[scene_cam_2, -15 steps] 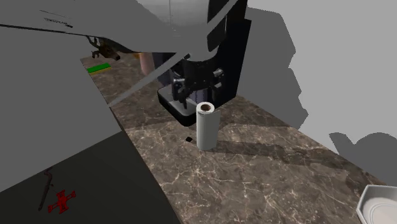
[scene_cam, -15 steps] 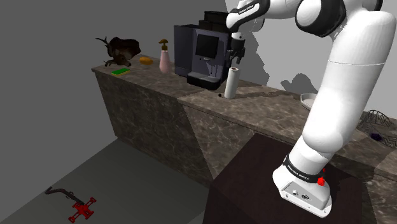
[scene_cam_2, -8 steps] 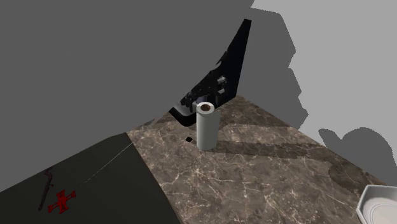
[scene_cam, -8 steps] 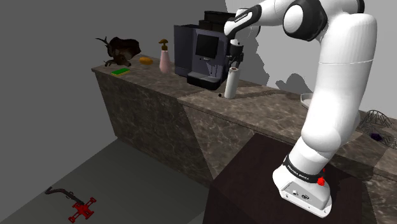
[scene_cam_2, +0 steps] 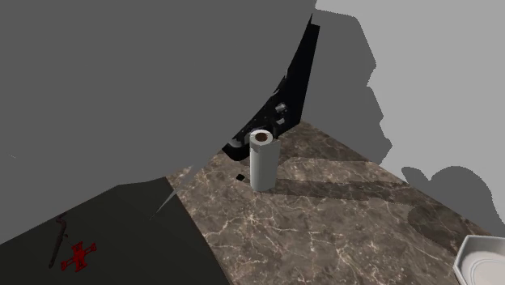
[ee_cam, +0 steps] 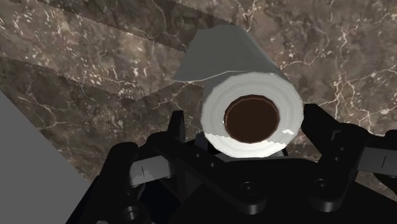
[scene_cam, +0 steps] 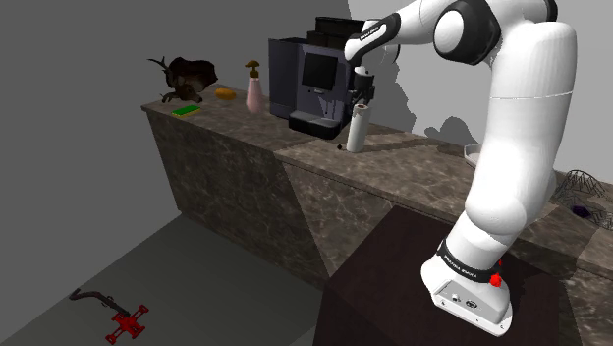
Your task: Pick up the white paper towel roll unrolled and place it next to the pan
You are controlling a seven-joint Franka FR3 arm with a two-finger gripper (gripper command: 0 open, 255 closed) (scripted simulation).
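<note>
The white paper towel roll [scene_cam: 356, 128] stands upright on the dark marble counter [scene_cam: 413, 167], just in front of the coffee machine. My gripper [scene_cam: 362, 93] hangs directly over its top, pointing down. In the wrist view the roll [ee_cam: 251, 89] is seen end-on with its brown core, and my gripper [ee_cam: 245, 124] is open. One black finger [ee_cam: 175, 127] stands on each side of the roll's top, neither touching it. The roll [scene_cam_2: 262, 159] is also in the second exterior view. The pale pan [scene_cam_2: 484, 263] lies far along the counter; in the shoulder view the pan [scene_cam: 476, 152] sits behind my arm.
A dark coffee machine [scene_cam: 309, 79] stands right behind the roll. A pink bottle [scene_cam: 253, 90], a yellow item [scene_cam: 227, 93] and a green item [scene_cam: 185, 110] sit further along. A wire basket [scene_cam: 585, 187] is at the counter's other end. A big grey shape [scene_cam_2: 146, 81] blocks much of the second exterior view.
My arm has swung in and the gripper has come down over the roll's top. The fingers stayed apart and the roll has not moved.
</note>
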